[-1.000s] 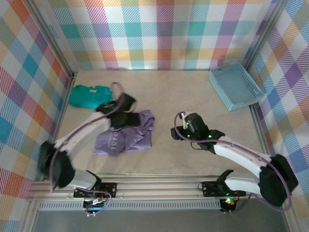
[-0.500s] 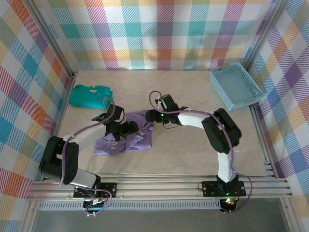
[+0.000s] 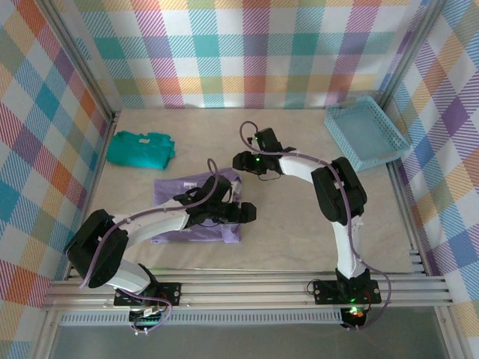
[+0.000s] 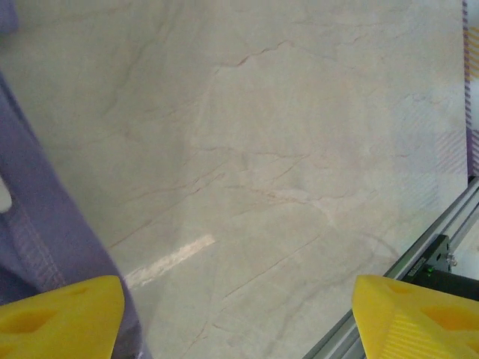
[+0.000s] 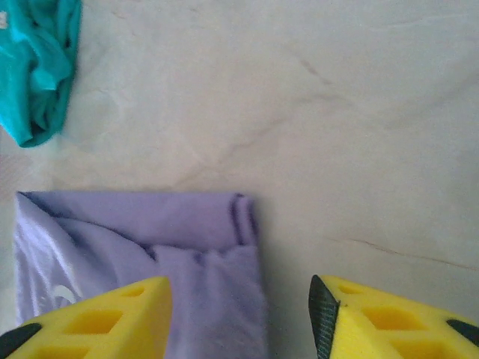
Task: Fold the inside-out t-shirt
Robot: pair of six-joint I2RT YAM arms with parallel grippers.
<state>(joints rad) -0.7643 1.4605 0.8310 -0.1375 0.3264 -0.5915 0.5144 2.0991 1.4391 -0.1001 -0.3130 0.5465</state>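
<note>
Left gripper (image 3: 247, 212) reaches across t-shirt (image 3: 171, 191), agape; right gripper (image 3: 239, 161) apparently empty.

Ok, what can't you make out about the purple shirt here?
- Top view: the left arm covers much of the t-shirt; folds beneath are hidden.
- Left wrist: the frame's left edge cuts the t-shirt off.
- Right wrist: the bottom edge cuts off the t-shirt's near part.

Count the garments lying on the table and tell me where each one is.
2. The lavender t-shirt lies flattened left of centre; the teal garment sits bunched in the far-left corner. None seems hidden.
</note>
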